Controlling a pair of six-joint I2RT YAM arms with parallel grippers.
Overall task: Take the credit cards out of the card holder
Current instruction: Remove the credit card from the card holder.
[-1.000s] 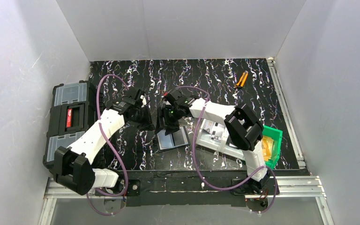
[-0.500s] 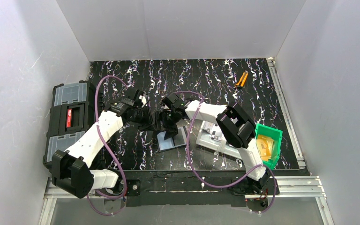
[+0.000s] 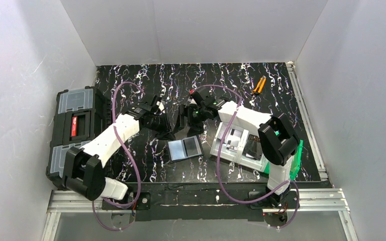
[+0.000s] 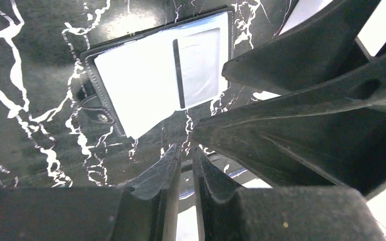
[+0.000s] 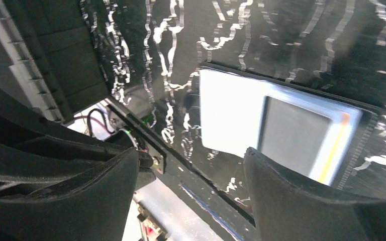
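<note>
The card holder [image 3: 185, 148] lies open and flat on the black marbled table, its glossy blue-grey pockets facing up. No gripper touches it. In the right wrist view the card holder [image 5: 261, 125] shows a grey panel in one pocket, and the thin orange edge of a credit card [image 5: 334, 145] shows beside it. My left gripper [image 3: 169, 132] hovers just behind the holder's left corner. Its fingers [image 4: 167, 165] are almost together with nothing between them, and the card holder [image 4: 156, 75] lies ahead of them. My right gripper [image 3: 189, 118] hangs behind the holder, wide open and empty, as the right gripper [image 5: 191, 168] shows.
A big black toolbox [image 3: 75, 128] stands at the table's left edge. A small orange-handled tool [image 3: 258, 85] lies at the back right. A grey bin [image 3: 233, 143] sits right of the holder, and a green bin [image 3: 298, 150] shows partly behind the right arm.
My right gripper has lifted off the card holder, drawn back and to the right, and opened wider. The left gripper has shifted slightly right. The holder now lies uncovered.
</note>
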